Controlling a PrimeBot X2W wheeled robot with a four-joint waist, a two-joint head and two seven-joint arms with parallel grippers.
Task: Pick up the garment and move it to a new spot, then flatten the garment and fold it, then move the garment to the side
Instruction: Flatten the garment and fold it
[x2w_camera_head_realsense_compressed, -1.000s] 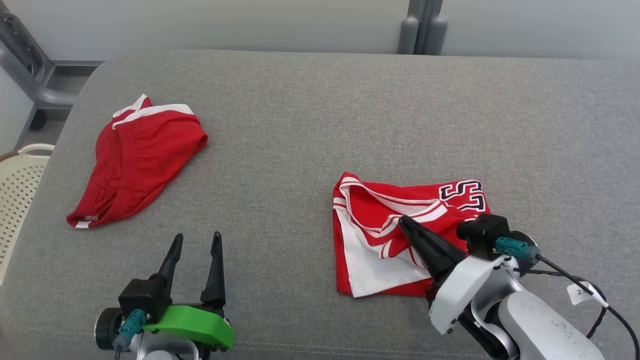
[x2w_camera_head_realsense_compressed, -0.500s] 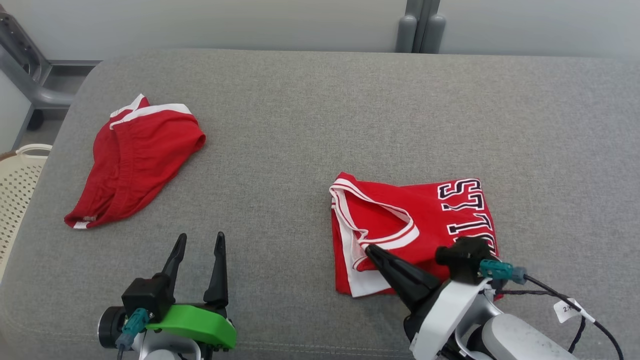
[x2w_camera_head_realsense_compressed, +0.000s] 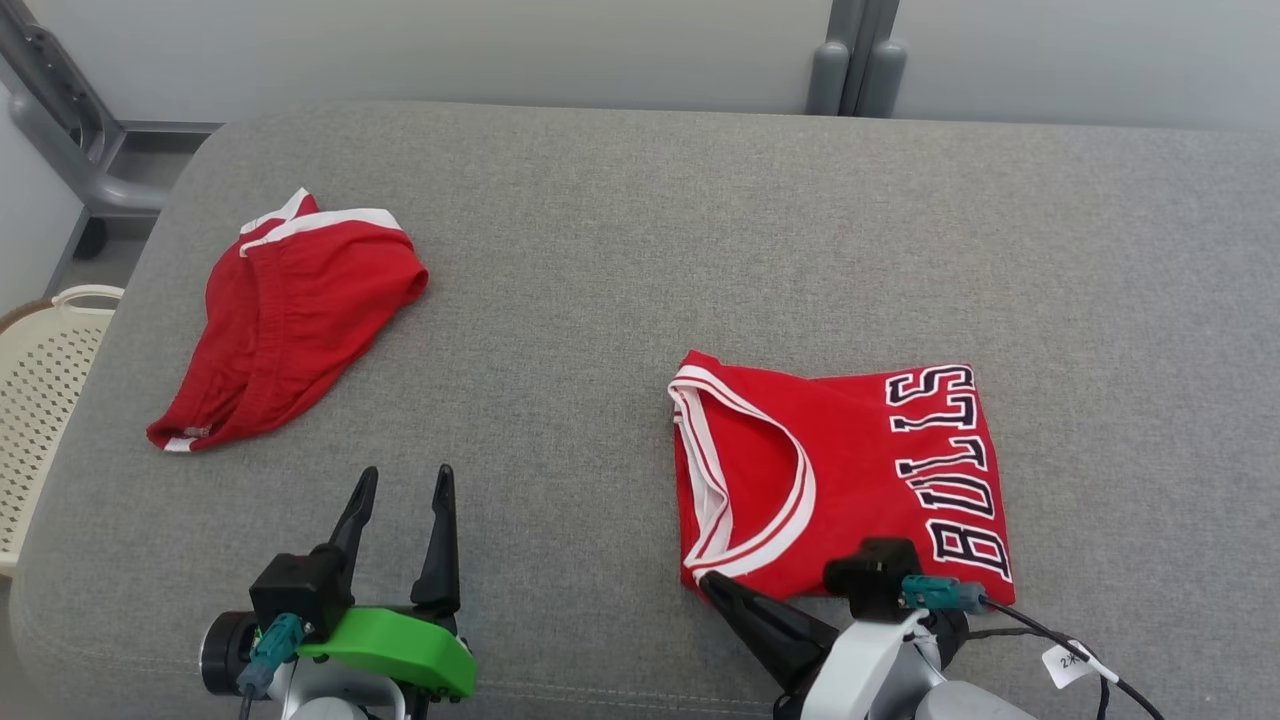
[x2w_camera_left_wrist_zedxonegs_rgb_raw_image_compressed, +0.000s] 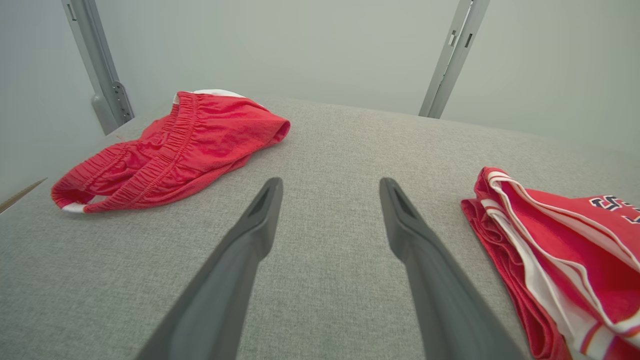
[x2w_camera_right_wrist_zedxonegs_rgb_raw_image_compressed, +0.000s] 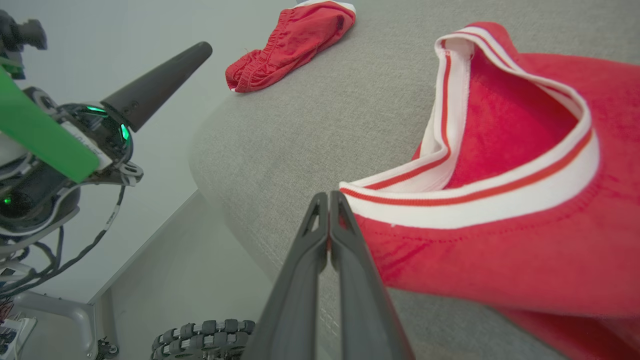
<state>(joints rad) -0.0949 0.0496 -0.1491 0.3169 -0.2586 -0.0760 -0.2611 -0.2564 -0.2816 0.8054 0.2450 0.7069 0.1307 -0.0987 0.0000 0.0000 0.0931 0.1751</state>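
At the far left, beside the table's edge, stands a cream perforated basket (x2w_camera_head_realsense_compressed: 45, 370). On the grey padded table (x2w_camera_head_realsense_compressed: 640, 220), left rear, lies a pair of red shorts (x2w_camera_head_realsense_compressed: 285, 315) with white trim, crumpled, waistband turned towards the left side. The left gripper (x2w_camera_head_realsense_compressed: 406, 470) hovers at the near-left edge, short of the shorts and well apart from them; its two dark fingers stand wide apart and point towards the far side, with nothing between them and bare grey fabric beneath. Right of centre, near the front edge, lies the garment, a red jersey (x2w_camera_head_realsense_compressed: 850, 470) with white and red trim and the lettering BULLS running along its right side. It is folded into a compact, roughly square shape and its upper layer is raised at the near-left corner, with a curved trimmed opening uppermost at its left. The right gripper (x2w_camera_head_realsense_compressed: 705, 577) sits at the jersey's near-left corner, fingers pressed fully together, tips touching the end of the white trim. A bit of the cloth is pinched between them. A tagged black cable (x2w_camera_head_realsense_compressed: 1065, 660) trails from the right wrist.
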